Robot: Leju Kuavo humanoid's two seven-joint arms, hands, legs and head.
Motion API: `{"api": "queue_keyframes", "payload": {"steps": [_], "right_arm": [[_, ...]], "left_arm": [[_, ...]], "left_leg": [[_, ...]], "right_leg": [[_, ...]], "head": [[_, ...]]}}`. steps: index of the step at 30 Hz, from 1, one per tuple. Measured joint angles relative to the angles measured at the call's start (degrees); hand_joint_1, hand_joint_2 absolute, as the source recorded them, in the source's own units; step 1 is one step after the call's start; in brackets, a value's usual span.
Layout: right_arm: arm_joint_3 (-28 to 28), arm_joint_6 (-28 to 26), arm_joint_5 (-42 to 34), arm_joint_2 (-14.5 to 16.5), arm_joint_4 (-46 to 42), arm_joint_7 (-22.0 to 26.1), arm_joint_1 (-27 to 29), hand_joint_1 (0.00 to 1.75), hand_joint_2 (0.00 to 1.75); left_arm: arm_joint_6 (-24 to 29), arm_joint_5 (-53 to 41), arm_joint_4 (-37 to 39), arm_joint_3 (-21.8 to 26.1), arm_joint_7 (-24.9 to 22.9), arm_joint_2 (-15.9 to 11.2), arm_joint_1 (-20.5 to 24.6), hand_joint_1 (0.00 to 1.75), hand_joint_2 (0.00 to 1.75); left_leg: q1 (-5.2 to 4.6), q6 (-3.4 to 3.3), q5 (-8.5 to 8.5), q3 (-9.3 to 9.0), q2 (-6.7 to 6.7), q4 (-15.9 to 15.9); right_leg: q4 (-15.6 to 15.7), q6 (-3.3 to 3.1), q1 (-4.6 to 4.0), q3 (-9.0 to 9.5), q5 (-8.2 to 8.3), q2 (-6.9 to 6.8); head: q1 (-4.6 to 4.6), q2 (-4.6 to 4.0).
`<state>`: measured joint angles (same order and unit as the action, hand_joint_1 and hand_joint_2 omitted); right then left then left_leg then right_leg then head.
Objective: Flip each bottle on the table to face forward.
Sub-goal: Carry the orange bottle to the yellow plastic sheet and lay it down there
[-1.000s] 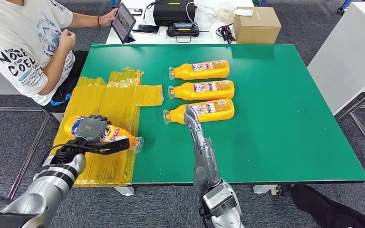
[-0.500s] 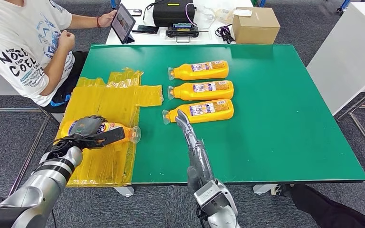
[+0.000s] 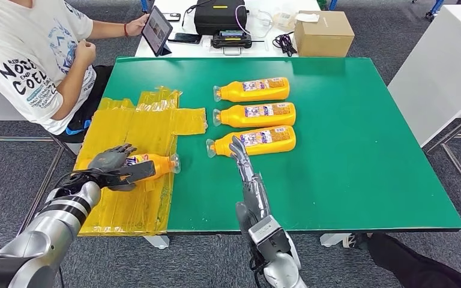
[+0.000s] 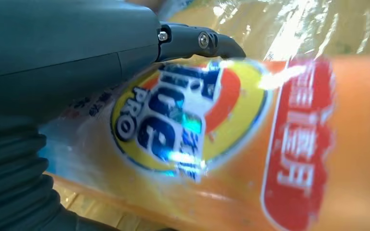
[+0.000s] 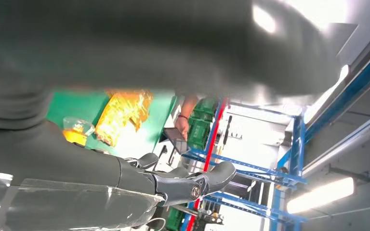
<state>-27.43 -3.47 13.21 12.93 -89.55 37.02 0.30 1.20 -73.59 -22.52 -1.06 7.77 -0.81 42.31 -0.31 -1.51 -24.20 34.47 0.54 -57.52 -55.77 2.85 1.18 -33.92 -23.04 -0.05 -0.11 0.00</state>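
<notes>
- Left hand (image 3: 113,163) sits at lower left of the head view, open over a bottle (image 3: 153,163) that lies on its side on the yellow plastic sheet (image 3: 138,123); the cap end points right, near the sheet's right edge.
- In the left wrist view the same bottle (image 4: 250,144) is close up, its blue, yellow and red label toward the camera, with a finger along its top edge.
- Right hand (image 3: 240,157) is at centre of the head view, fingers stretched out straight and holding nothing; the fingertips reach the neck end of the near bottle (image 3: 258,140), but contact cannot be told.
- Two further bottles lie on the green table (image 3: 360,144) above it: the middle bottle (image 3: 258,114) and the far bottle (image 3: 255,89). All three lie parallel, caps to the left, labels up.
- A person (image 3: 30,54) in a white printed shirt sits at upper left, one hand on a tablet (image 3: 155,28).
- A cardboard box (image 3: 323,31) stands beyond the table at top.
</notes>
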Motion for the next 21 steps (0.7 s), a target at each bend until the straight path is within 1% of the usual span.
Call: {"api": "queue_keyframes", "payload": {"steps": [4, 6, 8, 13, 15, 19, 21], "right_arm": [[0.34, -0.40, -0.39, 0.41, 1.65, -0.30, -0.58, 0.00, 1.75], [0.43, -0.58, -0.64, 0.58, 2.70, -0.34, -0.88, 0.00, 1.75], [0.50, -0.67, -0.85, 0.76, 3.56, -0.34, -1.12, 0.00, 1.75], [0.60, -0.72, -0.95, 0.97, 4.83, -0.34, -1.44, 0.00, 1.75], [0.62, -0.78, -0.98, 0.98, 5.21, -0.34, -1.60, 0.00, 1.75], [0.65, -1.09, -1.17, 0.99, 6.34, -0.33, -2.22, 0.00, 1.75], [0.65, -1.13, -1.35, 1.05, 7.14, -0.26, -2.56, 0.00, 1.75]], "left_arm": [[-7.03, 6.91, 0.23, 2.48, 4.37, -0.82, 0.23, 0.00, 0.00], [-9.53, 9.36, 0.27, 3.95, 6.07, -1.38, 0.19, 0.00, 0.00], [-10.58, 10.23, 0.28, 5.02, 6.78, -1.73, 0.12, 0.00, 0.00], [-11.18, 10.97, 0.36, 6.37, 7.31, -2.01, 0.05, 0.00, 0.00], [-12.56, 12.68, 0.42, 7.04, 8.50, -2.12, 0.02, 0.00, 0.00], [-18.39, 20.38, 0.43, 9.76, 13.17, -2.58, -0.29, 0.00, 0.00], [-21.24, 24.21, 0.36, 11.10, 16.61, -2.65, -0.82, 0.00, 0.00]], "left_leg": [[0.00, 0.02, -0.02, -0.17, 0.01, 0.02], [0.00, 0.02, -0.02, -0.25, 0.02, 0.03], [0.00, 0.02, -0.02, -0.32, 0.02, 0.03], [0.00, 0.03, -0.02, -0.40, 0.00, 0.03], [0.00, 0.03, -0.02, -0.43, 0.00, 0.03], [0.01, 0.04, -0.02, -0.45, 0.03, 0.03], [0.00, 0.04, -0.02, -0.45, 0.03, 0.03]], "right_leg": [[0.00, -0.01, 0.00, 0.17, -0.02, 0.00], [0.00, -0.01, 0.00, 0.26, -0.02, 0.00], [0.00, -0.02, 0.00, 0.32, -0.03, 0.00], [0.00, -0.01, 0.00, 0.39, -0.02, 0.01], [0.00, -0.01, 0.00, 0.41, -0.02, 0.00], [0.00, -0.02, 0.00, 0.43, -0.04, -0.01], [0.00, -0.03, 0.00, 0.43, -0.04, -0.01]], "head": [[-0.01, 0.00], [-0.01, 0.00], [-0.01, 0.00], [0.01, 0.00], [0.00, 0.00], [0.01, 0.00], [0.01, 0.00]]}}
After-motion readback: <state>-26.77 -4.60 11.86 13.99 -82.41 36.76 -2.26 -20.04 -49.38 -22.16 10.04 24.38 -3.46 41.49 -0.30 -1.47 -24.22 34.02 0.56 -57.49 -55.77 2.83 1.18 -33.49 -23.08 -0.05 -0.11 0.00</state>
